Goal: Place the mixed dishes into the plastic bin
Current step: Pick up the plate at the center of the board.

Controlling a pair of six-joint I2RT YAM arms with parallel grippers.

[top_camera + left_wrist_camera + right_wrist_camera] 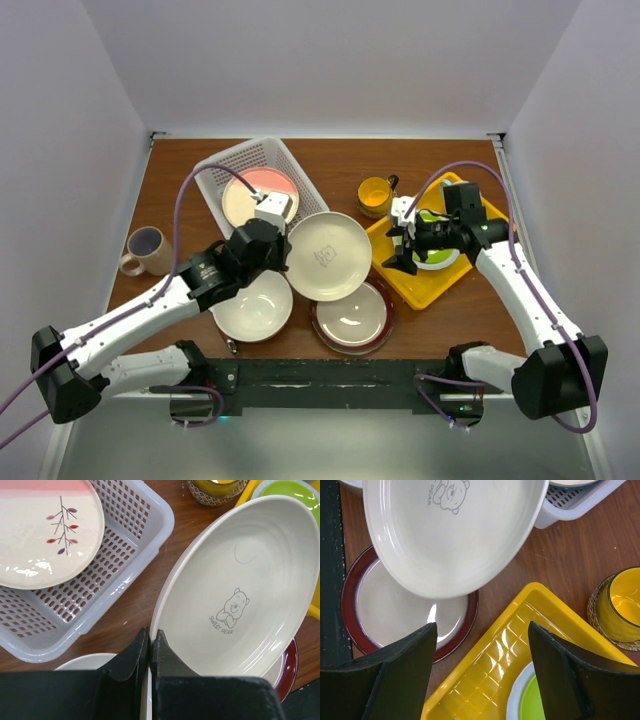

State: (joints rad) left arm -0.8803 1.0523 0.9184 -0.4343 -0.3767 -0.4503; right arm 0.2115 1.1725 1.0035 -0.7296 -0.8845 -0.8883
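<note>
left end effector (150, 633) shut tight on the rim of the cream bear dish (240, 590), dish tilted over the red-rimmed bowl (395, 615), beside the white bin (240, 152) holding a cream-pink plate (258, 195), right end effector (482, 627) open above the yellow tray (485, 680)

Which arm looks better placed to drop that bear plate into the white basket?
Left. Its tool is shut on the rim of the bear plate, and the white basket lies right beside it. The right tool hangs open over the yellow tray, farther from the basket.
</note>
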